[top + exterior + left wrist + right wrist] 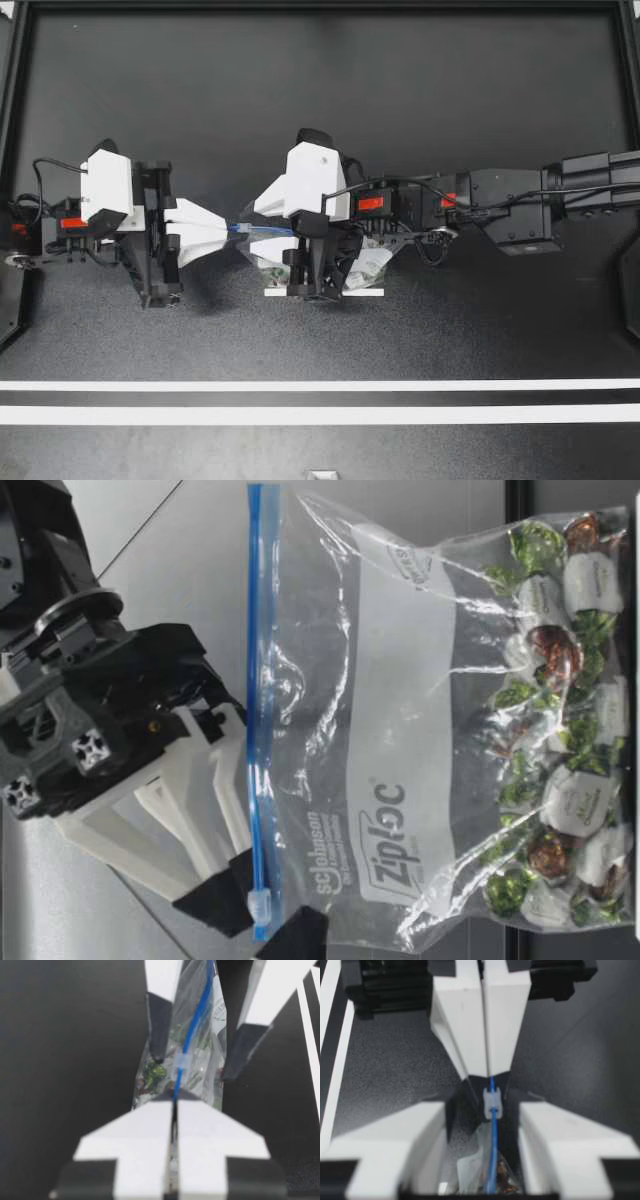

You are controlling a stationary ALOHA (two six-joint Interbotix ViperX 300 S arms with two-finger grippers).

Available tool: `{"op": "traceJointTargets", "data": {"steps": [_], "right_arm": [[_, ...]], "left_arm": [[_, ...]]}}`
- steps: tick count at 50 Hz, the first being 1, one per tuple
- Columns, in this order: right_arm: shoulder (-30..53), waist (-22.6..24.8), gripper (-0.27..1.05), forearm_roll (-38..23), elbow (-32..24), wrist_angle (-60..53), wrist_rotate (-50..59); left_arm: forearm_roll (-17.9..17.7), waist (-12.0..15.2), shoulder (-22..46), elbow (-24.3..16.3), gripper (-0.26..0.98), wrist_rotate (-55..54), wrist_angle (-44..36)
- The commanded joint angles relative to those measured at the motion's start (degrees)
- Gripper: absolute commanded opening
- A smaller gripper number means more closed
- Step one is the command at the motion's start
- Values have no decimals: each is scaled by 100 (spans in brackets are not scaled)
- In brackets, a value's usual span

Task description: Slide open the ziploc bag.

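My left gripper is clamped flat on the end of the ziploc bag, its fingers pressed together over the blue zip track just short of the slider. I judge this pinch to be the anchor: it keeps the bag's mouth taut and raised so the slider has something to pull against. My right gripper reaches in from the opposite side with its fingers spread, one off each face of the bag and neither touching, which looks like a line-up for closing on the slider rather than a grip. In the right wrist view the slider sits centred between those parted fingers, about level with their tips, with the left gripper's closed fingers just beyond it. From above, the slider lies close by at 3 o'clock of the left gripper, and the rest of the bag runs on toward 3 o'clock beneath the right wrist. The low view shows the bag upright, track on top, with wrapped candies bunched at the bottom by the table. The track looks sealed throughout, so the opening stroke is not yet begun.
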Motion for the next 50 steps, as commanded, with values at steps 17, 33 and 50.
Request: {"op": "traceJointTargets", "data": {"steps": [17,33,50], "right_arm": [[-97,-18,-5,0,-272,554,9],[-519,-18,-14,-167,-211,1564,-53],[-976,-18,-14,-343,149,2136,-53]], "left_arm": [[44,-9,-79,-62,-19,9,-18],[9,-18,-44,-18,-19,9,-18],[-53,-9,-35,70,-19,26,-9]]}}
